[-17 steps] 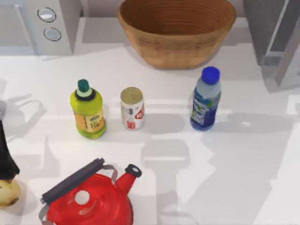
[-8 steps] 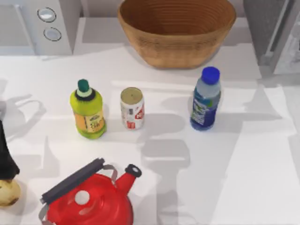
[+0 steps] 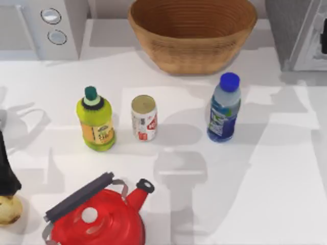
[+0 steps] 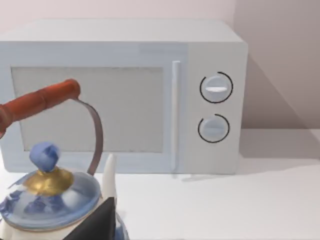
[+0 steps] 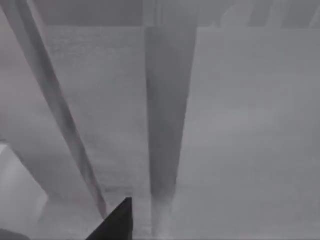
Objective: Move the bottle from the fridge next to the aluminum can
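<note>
The bottle (image 3: 223, 108) stands upright on the white table (image 3: 276, 168), its long axis vertical and the blue cap pointing up. It is well apart from the aluminum can (image 3: 144, 118), to the right of it; beyond the can stands a yellow-green bottle (image 3: 95, 119). The fridge (image 3: 299, 31) is at the far right corner. The right gripper (image 5: 114, 221) is close before the fridge's grey panels, away from the bottle; I cannot tell if its fingers are apart or together. The left gripper (image 4: 97, 222) is beside a blue kettle (image 4: 47, 192), facing the microwave (image 4: 120, 95); its state I also cannot tell.

The right wrist view faces the grey speckled box-like fridge (image 5: 100, 100) at close range, with a darker vertical groove running between its pale panels. One dark, pointed gripper fingertip (image 5: 116, 222) juts in at the picture's edge.
</note>
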Controlling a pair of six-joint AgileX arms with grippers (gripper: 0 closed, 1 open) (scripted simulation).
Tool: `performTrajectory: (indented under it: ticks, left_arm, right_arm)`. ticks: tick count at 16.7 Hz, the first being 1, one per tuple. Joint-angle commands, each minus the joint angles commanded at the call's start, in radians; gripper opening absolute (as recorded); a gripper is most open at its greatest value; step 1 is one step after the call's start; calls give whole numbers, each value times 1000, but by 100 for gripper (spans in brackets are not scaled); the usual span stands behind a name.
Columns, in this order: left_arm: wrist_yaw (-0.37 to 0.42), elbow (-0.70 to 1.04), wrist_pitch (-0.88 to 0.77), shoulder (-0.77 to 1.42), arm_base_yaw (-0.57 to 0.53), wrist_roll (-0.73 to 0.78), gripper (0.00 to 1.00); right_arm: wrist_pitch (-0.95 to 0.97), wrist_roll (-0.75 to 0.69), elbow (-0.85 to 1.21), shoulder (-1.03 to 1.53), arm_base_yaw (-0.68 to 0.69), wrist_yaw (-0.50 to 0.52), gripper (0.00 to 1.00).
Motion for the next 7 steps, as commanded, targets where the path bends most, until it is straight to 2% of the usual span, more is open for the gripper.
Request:
performTrajectory:
  ticks: [3,7]
  left_arm:
    - [0,0,0,0,0,0,100]
    - [0,0,0,0,0,0,100]
  right_arm:
    - [-16,2,145,88,-2,4,100]
    - [-37,2,205,150,0,5,100]
